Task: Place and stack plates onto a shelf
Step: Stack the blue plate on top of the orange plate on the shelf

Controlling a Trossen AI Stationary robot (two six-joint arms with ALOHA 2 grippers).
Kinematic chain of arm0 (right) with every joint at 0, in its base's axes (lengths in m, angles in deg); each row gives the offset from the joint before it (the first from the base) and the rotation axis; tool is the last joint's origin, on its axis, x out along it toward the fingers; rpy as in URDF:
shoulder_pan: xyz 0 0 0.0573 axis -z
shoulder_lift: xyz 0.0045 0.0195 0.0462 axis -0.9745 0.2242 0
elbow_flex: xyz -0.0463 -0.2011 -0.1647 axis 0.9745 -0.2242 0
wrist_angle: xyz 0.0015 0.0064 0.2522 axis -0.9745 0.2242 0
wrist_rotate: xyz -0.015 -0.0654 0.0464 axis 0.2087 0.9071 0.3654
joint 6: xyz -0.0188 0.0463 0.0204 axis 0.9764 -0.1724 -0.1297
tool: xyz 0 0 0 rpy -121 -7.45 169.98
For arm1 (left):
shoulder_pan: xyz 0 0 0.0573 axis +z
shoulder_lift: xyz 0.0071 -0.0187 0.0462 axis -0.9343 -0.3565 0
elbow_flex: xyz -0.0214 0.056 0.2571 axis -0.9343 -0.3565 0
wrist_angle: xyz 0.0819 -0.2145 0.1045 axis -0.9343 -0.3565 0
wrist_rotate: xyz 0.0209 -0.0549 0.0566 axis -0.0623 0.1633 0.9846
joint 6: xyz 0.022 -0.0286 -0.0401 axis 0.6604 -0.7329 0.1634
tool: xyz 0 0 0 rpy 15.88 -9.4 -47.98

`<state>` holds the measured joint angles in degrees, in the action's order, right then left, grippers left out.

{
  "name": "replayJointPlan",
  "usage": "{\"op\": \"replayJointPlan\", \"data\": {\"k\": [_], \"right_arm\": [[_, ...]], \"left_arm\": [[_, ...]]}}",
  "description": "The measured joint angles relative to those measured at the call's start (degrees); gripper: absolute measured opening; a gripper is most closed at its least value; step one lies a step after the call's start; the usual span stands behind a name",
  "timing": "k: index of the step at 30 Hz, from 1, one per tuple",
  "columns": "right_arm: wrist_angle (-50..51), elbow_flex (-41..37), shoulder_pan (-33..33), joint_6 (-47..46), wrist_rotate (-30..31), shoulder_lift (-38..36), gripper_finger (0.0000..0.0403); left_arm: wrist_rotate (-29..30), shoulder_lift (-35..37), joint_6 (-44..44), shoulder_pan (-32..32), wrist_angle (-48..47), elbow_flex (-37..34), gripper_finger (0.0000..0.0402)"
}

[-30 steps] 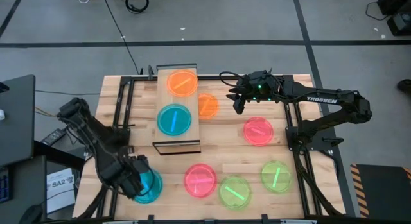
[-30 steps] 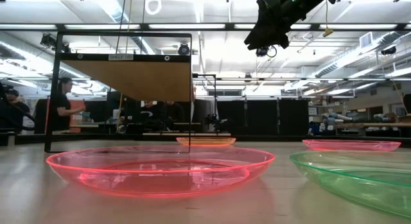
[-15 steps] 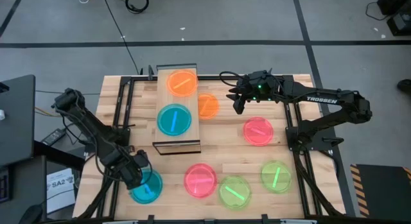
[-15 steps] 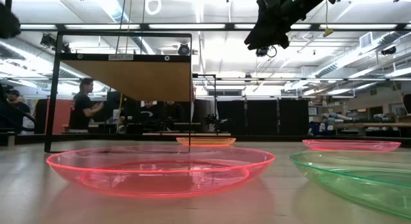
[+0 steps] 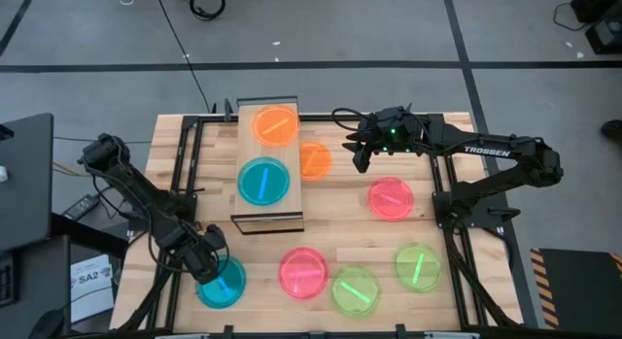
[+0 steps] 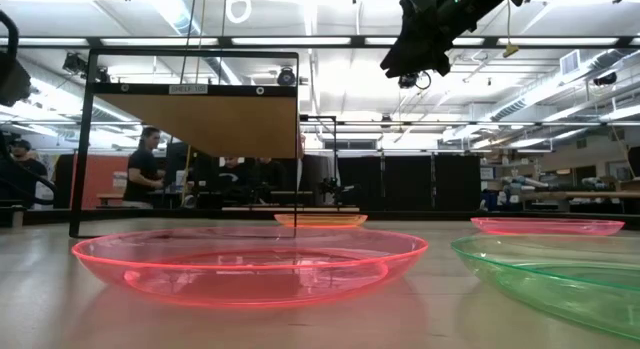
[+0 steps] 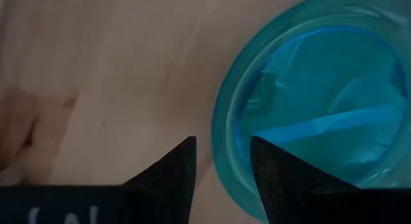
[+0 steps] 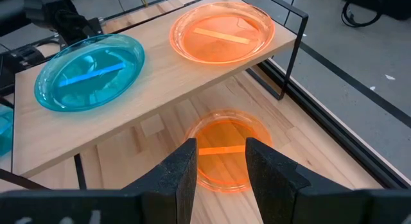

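A teal plate (image 5: 225, 285) lies flat near the table's near-left corner. My left gripper (image 5: 204, 264) is low over its left rim and open; in the left wrist view the left gripper (image 7: 223, 147) has one finger outside the plate (image 7: 321, 102) and one over its inside. The shelf (image 5: 255, 150) carries an orange plate (image 5: 276, 123) and a teal plate (image 5: 263, 181). My right gripper (image 5: 358, 160) hangs open in the air, right of the shelf, above an orange plate (image 8: 221, 137) lying on the table. My left gripper comes from above with its fingers on either side of the teal plate's left rim (image 7: 225, 137). The plate lies flat on the table. I cannot tell whether either finger touches it.
On the table lie two pink plates (image 5: 391, 198) (image 5: 303, 272) and two green plates (image 5: 356, 289) (image 5: 419, 266), toward the near and right sides. The shelf's dark frame (image 6: 85, 139) stands left of the middle. People move in the room beyond the table.
My left arm has moved, and its gripper has come down and turned a little over the teal plate's left rim, so that more of the plate shows. The plate has stayed in place.
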<state>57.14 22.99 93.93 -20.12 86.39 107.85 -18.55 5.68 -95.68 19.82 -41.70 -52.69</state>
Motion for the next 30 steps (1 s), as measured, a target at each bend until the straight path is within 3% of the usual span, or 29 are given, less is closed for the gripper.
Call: {"op": "replayJointPlan", "data": {"k": [23, 30], "right_arm": [[0.0, 0.0, 0.0, 0.3, 0.0, 0.0, 0.0139], [0.0, 0.0, 0.0, 0.4, 0.0, 0.0, 0.0139]], "left_arm": [[2.8, -0.1, -7.2, 0.0, 2.1, -1.8, 0.0153], [1.0, 0.2, -9.7, 0.0, 10.8, -7.8, 0.0153]]}}
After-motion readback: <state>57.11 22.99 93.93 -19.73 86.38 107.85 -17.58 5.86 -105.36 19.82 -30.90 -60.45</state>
